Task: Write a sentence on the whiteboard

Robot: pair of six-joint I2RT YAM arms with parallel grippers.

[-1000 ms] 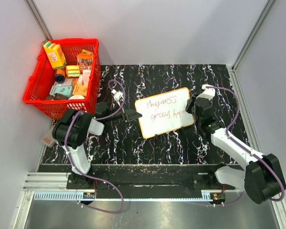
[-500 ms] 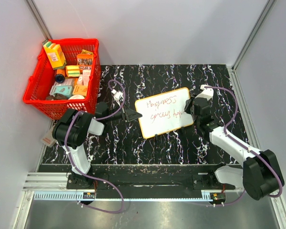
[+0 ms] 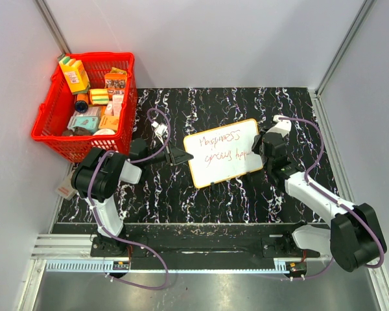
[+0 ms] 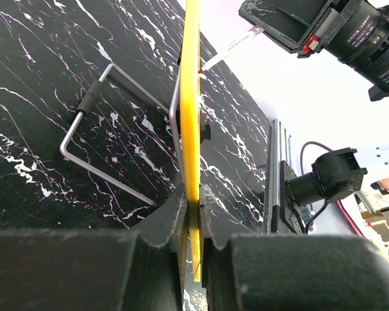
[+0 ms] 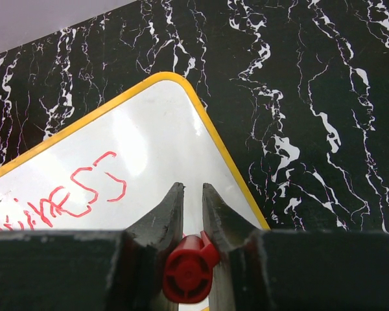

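Black marbled tabletop [image 3: 201, 103], pale walls [image 3: 214, 39]; whiteboard [image 3: 223, 152] centre, red basket [image 3: 97, 57] far-left.

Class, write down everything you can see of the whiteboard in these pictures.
The whiteboard is a small white rectangle with rounded corners and a thin yellow rim, and looks like glossy plastic. It stands propped on a bent wire stand on the black marbled table. Two lines of red script, the sentence, cross its face. The left gripper clamps its left edge; the right gripper holds a red marker at its right side.
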